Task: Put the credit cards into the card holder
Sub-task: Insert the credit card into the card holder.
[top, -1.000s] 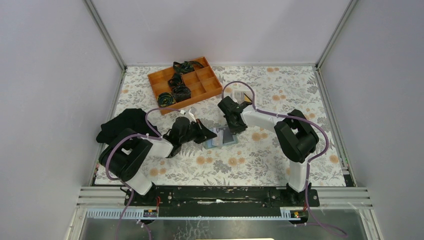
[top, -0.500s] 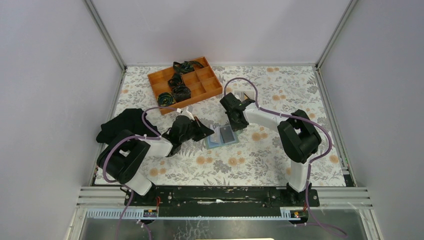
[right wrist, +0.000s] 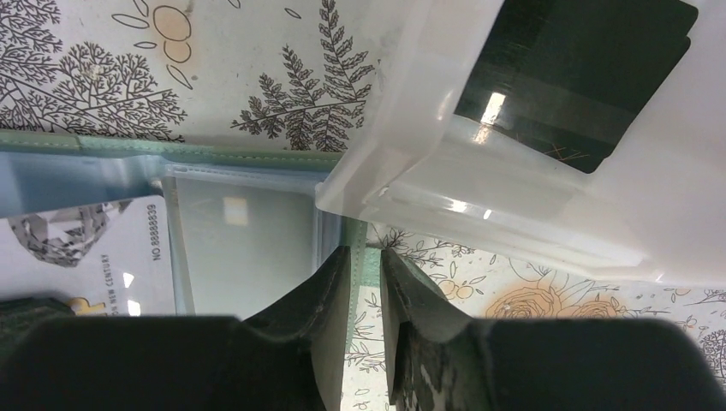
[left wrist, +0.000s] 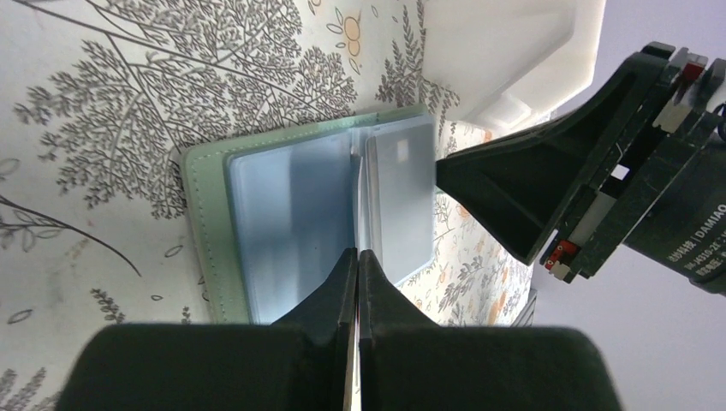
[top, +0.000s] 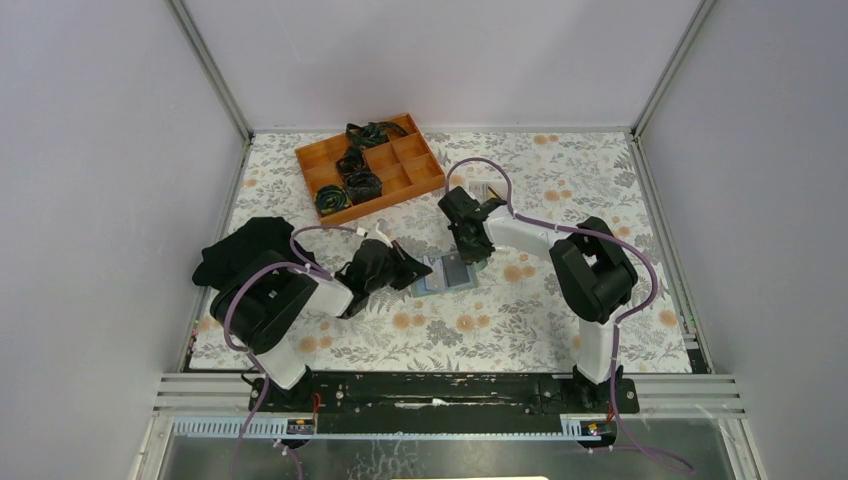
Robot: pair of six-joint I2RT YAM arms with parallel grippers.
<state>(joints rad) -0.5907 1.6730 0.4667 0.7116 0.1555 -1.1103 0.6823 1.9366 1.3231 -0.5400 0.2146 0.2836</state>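
The holder [left wrist: 300, 223] lies open just ahead of the closed left gripper [left wrist: 357, 261]; the right gripper [right wrist: 364, 265] (fingers slightly apart) straddles its far edge.

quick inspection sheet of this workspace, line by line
surface: floral tablecloth, flat
job's things: card holder lies open at centre, cards in its clear sleeves; black card in white tray
clutter: orange compartment box with dark bundles; black cloth at left
pincers: left pincer shut on a white card; right pincer at the holder's edge, grip unclear
cables: purple cable looped along each arm
surroundings: plain grey walls
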